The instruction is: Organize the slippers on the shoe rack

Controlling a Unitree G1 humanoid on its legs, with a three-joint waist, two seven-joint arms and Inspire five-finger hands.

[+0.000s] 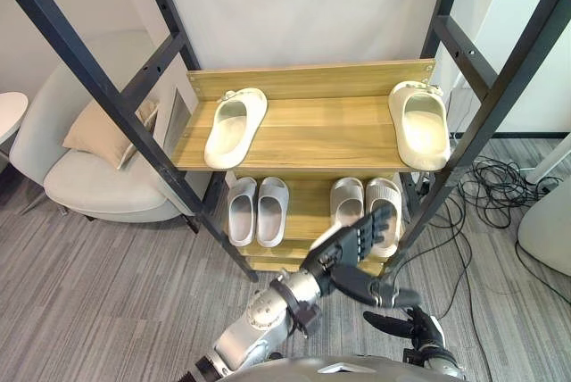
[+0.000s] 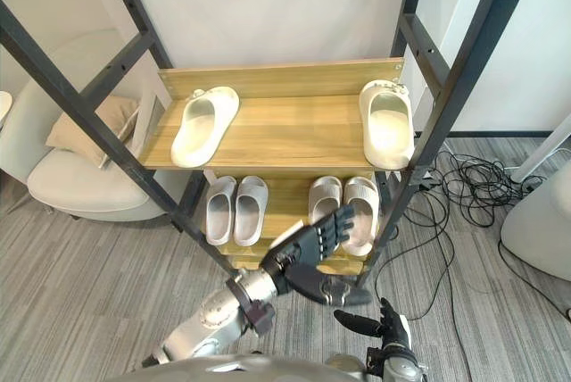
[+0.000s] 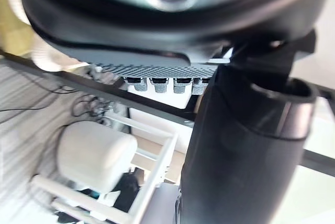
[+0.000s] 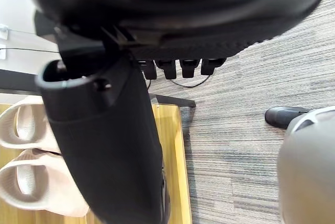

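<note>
The wooden shoe rack stands in a black metal frame. On its top shelf, one cream slipper lies at the left end and another cream slipper at the right end, far apart. The lower shelf holds a grey pair and a beige pair; the beige pair also shows in the right wrist view. My left hand is raised in front of the lower shelf, open, fingers straight, holding nothing. My right hand hangs low, open and empty.
A pale armchair with a beige cushion stands left of the rack. Black cables lie tangled on the floor to the right, beside a white rounded object. Slanted black frame bars cross in front of the shelves.
</note>
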